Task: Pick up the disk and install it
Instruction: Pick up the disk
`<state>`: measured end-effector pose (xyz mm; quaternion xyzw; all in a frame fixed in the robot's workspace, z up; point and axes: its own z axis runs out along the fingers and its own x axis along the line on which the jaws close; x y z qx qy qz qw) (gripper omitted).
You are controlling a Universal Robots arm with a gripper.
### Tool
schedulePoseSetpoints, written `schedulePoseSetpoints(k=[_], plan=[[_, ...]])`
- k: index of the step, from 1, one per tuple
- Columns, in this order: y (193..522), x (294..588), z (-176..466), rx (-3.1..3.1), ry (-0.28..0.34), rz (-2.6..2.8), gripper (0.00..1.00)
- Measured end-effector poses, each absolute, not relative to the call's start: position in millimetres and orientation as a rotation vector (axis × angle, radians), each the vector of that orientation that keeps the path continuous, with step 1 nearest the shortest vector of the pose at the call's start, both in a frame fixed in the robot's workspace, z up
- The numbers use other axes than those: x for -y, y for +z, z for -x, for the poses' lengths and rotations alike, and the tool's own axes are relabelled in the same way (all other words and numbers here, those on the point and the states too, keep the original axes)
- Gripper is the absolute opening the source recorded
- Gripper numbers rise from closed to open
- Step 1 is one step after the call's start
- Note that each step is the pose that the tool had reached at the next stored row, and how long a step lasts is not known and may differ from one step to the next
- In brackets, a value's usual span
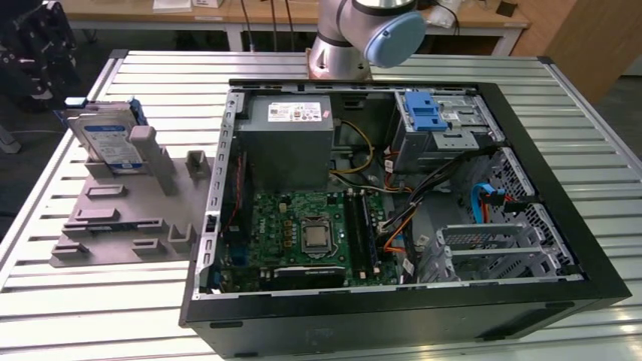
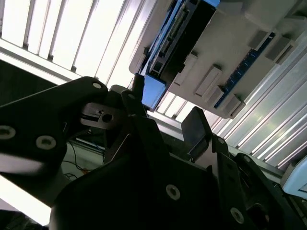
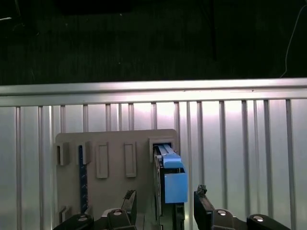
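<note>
My black fingers (image 3: 203, 207) stand apart, and in the first wrist view the blue end of the flat silver-grey disk with a blue plastic frame (image 3: 173, 184) shows between them, unclamped. The disk stands on edge in the grey plastic holder (image 1: 110, 226) on the slatted metal surface (image 1: 101, 316) (at the exterior view's left of the open black computer case (image 1: 401, 304)).
</note>
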<state>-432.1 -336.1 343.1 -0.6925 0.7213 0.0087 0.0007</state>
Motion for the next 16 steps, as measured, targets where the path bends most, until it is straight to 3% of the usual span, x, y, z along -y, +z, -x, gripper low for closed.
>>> schedulePoseSetpoints(k=[16], plan=[[340.5,335.6,432.9,-2.262,0.027,2.178,0.58]])
